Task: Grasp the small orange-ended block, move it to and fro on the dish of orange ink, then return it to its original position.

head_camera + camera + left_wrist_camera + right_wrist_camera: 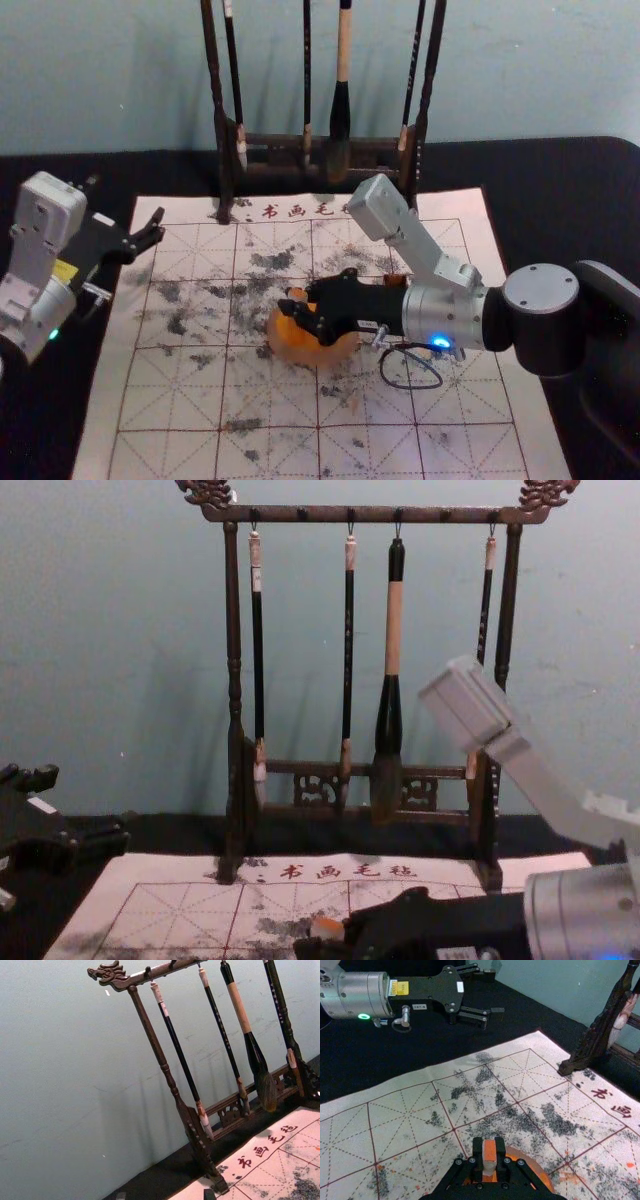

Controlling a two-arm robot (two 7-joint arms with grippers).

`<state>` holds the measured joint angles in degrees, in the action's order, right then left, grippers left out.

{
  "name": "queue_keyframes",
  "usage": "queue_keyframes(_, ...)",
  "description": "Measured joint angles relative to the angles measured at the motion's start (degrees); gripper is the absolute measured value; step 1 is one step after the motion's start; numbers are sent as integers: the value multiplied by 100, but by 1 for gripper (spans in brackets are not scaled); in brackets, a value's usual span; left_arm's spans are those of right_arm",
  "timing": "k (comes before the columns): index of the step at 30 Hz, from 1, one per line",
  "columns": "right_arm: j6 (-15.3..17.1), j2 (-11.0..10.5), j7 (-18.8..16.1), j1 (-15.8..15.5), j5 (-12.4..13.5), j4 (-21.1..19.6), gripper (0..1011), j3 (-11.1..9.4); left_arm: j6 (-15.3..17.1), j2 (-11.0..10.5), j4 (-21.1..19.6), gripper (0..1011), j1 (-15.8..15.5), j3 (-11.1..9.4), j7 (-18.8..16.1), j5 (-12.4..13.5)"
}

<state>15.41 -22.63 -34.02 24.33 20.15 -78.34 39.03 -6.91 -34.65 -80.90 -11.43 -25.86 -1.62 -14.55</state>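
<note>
R black pincer (489, 1151), in from 3 o'clock, hugs boxy orange-and-white block (489, 1165) by sides; prob. light, stiff. L black pincer (157, 226) gapes, 10 o'clock.

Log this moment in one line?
right claw: gripping small orange-ended white block over round orange-inked dish | left claw: open, idle near white gridded mat's edge

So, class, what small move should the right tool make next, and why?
Probably ease the block gently off the dish, to return it to its original position. The right tool has it pinched between its fingertips over the dish, which holds orange ink; whether block and ink still touch, I cannot tell.
</note>
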Motion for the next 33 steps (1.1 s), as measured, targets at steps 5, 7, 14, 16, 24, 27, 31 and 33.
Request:
queue_keyframes(5,-39,108,7,107,-37,174,105,13,0,0,0,1001,0,0,0,0)
queue_keyframes(7,-57,152,19,152,-50,255,105,12,0,0,0,1001,0,0,0,0)
queue_keyframes(14,-68,214,79,211,-74,376,105,-34,0,0,0,1001,0,0,0,0)
queue_keyframes(16,-69,223,96,219,-79,400,105,-56,0,0,0,1001,0,0,0,0)
queue_keyframes(24,-81,198,167,210,-97,422,105,-159,0,0,0,1001,0,0,0,0)
queue_keyframes(27,-82,167,194,182,-98,397,105,-198,0,0,0,1001,0,0,0,0)
queue_keyframes(31,-74,126,214,138,-104,357,105,-234,0,0,0,1001,0,0,0,0)
queue_keyframes(33,-67,90,216,103,-105,315,105,-255,0,0,0,1002,0,0,0,0)
